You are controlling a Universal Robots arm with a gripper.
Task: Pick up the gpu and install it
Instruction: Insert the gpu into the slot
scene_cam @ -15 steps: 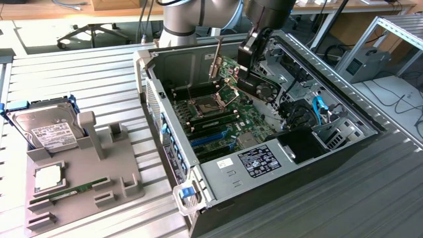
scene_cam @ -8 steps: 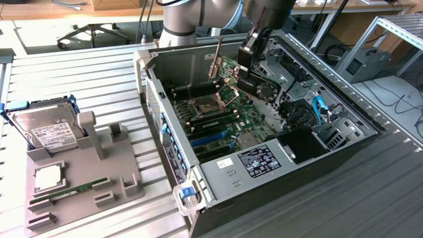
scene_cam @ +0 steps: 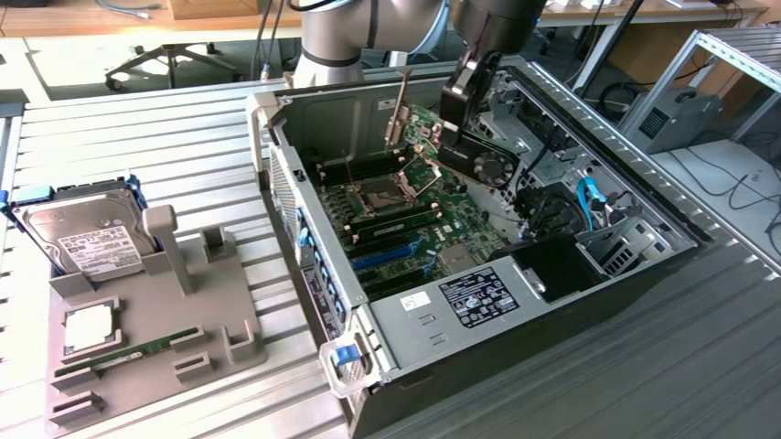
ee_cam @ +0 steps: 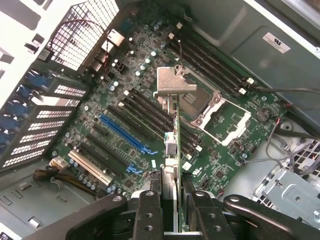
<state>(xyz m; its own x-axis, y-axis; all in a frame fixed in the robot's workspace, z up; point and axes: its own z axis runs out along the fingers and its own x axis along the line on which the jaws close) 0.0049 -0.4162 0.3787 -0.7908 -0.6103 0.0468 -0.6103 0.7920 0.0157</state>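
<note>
The gpu (scene_cam: 474, 157) hangs inside the open computer case (scene_cam: 537, 361), above the motherboard (scene_cam: 415, 215). Its black shroud and round fan face the exterior view's right, and its silver end bracket (scene_cam: 398, 110) points toward the case's rear wall. My gripper (scene_cam: 467, 87) is shut on its upper edge. In the wrist view the gpu (ee_cam: 177, 150) shows edge-on as a thin green board between my fingers (ee_cam: 148, 215), with the silver bracket (ee_cam: 175, 82) at its far end. It hovers near the processor socket and memory slots, away from the blue slot (ee_cam: 127, 135), apart from the board.
A grey fixture (scene_cam: 159, 338) on the exterior view's left carries a silver hard drive (scene_cam: 86, 240), a narrow green memory stick (scene_cam: 123, 352) and a square chip (scene_cam: 91, 327). The processor socket (ee_cam: 220, 112) and memory slots (ee_cam: 210, 65) lie near the gpu. Cables and drive bays crowd the case's right side.
</note>
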